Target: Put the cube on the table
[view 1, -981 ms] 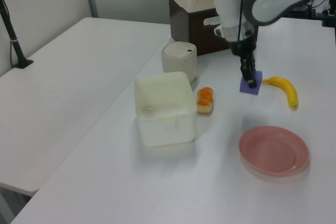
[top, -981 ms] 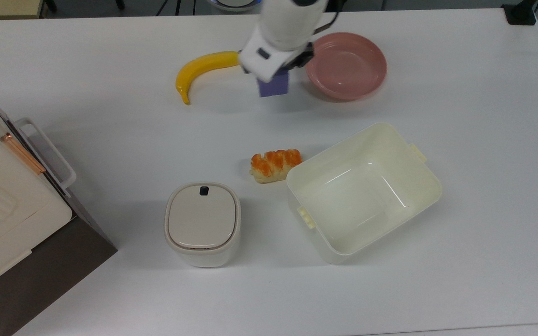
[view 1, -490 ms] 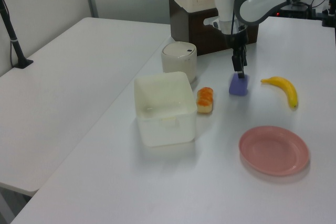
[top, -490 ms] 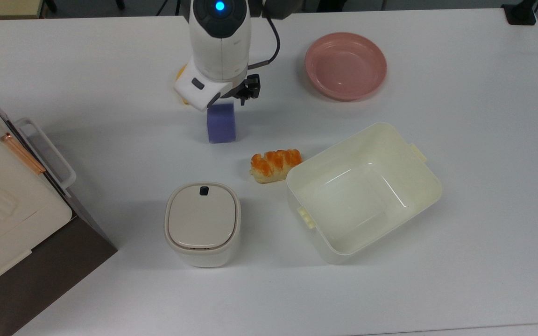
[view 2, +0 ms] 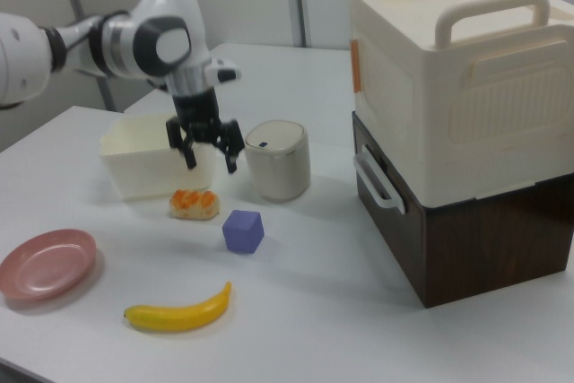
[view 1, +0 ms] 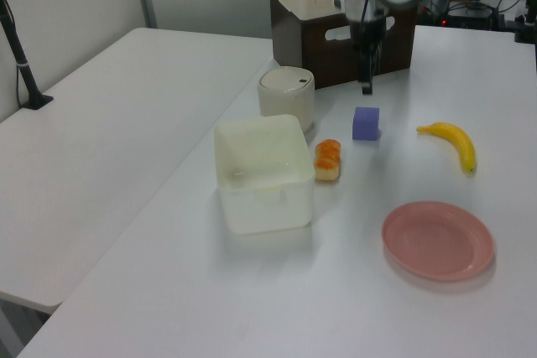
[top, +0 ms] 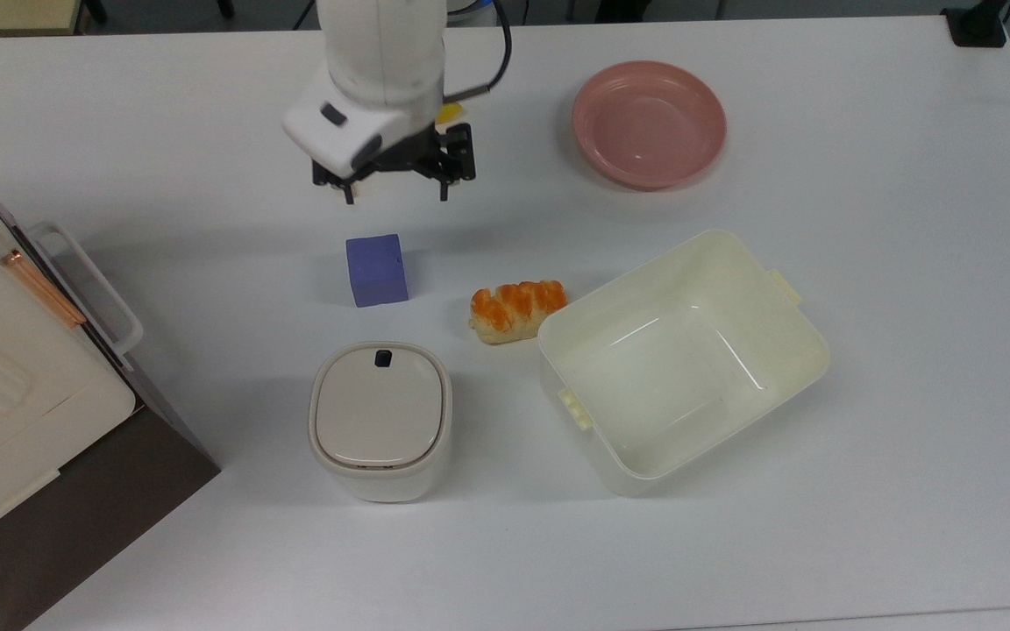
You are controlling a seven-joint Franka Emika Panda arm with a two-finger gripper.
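Observation:
The blue-purple cube (top: 375,269) rests flat on the white table (top: 908,263), between the bread roll (top: 518,308) and the top view's left side. My gripper (top: 396,194) hangs above the table just beyond the cube, open, with nothing between its fingers and a clear gap down to the cube. In the left view the cube (view 1: 366,122) sits under the gripper (view 1: 367,81). In the right view the cube (view 2: 243,230) lies below and to the right of the open gripper (view 2: 211,161).
A cream tub (top: 672,377) stands empty at the top view's right, and a pink plate (top: 650,123) lies behind it. A lidded white bin (top: 380,419) is near the cube. A banana (view 1: 453,142) lies beyond the cube. A stacked box (view 2: 457,87) fills the table's end.
The gripper has opened and let go of the cube, which now sits on the table. The gripper has lifted and drifted toward the top view's left.

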